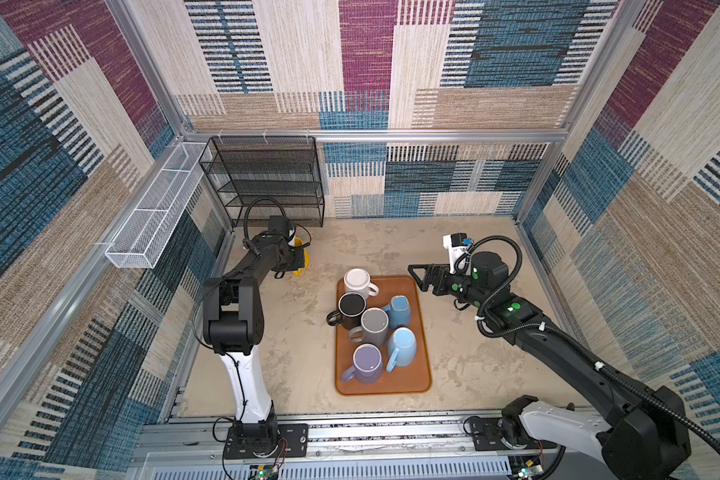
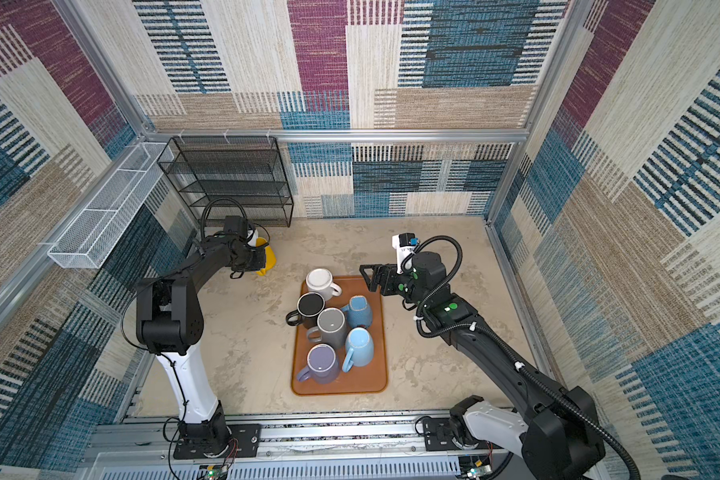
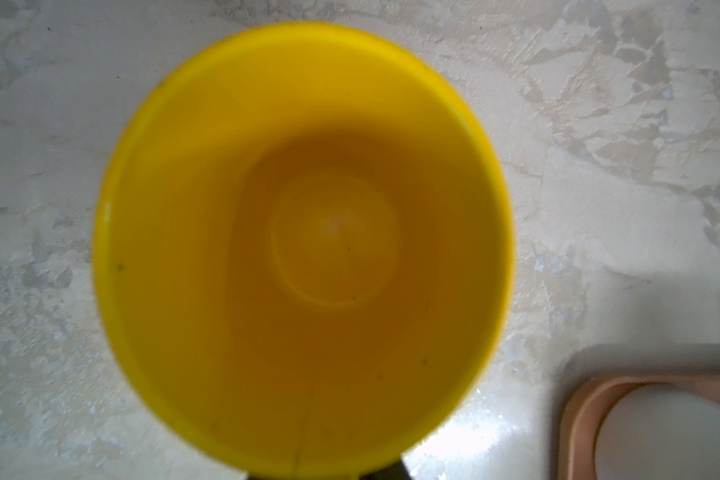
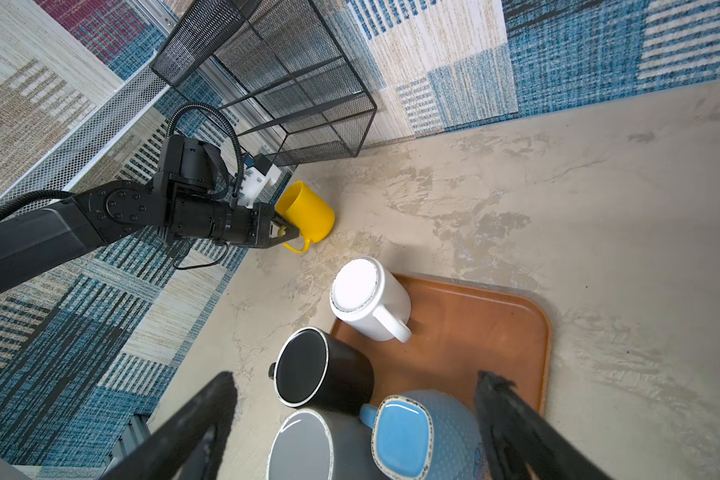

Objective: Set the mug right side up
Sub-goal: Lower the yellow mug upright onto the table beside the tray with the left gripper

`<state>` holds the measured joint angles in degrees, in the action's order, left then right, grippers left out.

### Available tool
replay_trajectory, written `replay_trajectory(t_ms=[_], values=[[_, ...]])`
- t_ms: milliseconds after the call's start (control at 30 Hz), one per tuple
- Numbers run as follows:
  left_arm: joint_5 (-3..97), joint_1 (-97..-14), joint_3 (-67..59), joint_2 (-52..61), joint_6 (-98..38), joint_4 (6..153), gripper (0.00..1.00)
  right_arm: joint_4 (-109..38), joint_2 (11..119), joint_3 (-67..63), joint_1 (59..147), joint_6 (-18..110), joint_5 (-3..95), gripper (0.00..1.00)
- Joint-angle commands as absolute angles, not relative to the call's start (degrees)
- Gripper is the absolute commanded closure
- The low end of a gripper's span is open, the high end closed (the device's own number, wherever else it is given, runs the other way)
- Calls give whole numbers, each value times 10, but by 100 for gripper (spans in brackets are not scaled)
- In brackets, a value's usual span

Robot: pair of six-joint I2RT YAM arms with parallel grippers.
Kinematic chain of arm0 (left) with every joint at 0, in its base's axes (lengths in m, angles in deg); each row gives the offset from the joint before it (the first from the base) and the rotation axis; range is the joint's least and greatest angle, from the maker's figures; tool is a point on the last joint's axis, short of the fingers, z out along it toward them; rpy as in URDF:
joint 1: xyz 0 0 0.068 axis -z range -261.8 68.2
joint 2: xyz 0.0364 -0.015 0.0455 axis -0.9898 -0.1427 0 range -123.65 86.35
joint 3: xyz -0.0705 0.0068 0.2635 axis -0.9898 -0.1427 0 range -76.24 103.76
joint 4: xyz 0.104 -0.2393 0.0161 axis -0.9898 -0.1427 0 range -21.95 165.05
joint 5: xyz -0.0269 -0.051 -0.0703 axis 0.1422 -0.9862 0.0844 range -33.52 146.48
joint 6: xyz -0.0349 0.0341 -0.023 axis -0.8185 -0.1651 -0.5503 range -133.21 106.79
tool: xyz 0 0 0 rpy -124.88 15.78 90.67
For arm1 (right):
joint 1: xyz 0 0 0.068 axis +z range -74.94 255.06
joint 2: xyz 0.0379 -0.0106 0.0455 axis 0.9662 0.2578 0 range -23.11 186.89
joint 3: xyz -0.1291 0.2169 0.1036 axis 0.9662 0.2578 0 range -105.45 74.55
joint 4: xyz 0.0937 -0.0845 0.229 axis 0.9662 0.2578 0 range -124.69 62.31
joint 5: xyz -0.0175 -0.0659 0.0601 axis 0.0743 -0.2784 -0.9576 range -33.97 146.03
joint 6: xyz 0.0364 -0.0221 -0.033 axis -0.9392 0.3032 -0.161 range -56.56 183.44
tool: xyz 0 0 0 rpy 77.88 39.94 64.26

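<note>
Yellow mug point(image 3: 304, 249) is leaning mouth-up, left pincer point(image 4: 285, 235) clamping its handle point(image 4: 299, 248) to right it; right pincer point(image 4: 358, 380) is hovering open.

The left arm point(image 1: 262, 255) hides most of the yellow mug point(image 1: 305, 257) in both top views; the left wrist view shows it blurred, its rim cut by the edge.

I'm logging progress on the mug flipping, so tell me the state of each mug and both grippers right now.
Yellow mug: tipped, mouth toward the left wrist camera.
Left gripper: shut on that mug's handle.
Right gripper: open, empty.
White mug: upside down.
Black mug: upside down.
Grey mug: upside down.
Dotted blue mug: upside down.
Light blue mug: upside down.
Purple mug: upside down.
</note>
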<state>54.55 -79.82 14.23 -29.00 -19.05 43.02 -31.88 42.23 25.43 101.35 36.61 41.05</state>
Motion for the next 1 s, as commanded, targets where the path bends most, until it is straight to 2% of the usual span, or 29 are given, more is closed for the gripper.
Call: replay_trajectory(t_ms=[0,967], values=[[568,-796,148,-292,-187,444,100,-335,421,252,1014,362,412,8],[606,-774,173,-323,-168,411,100,-342,433,261,1014,352,407,6]])
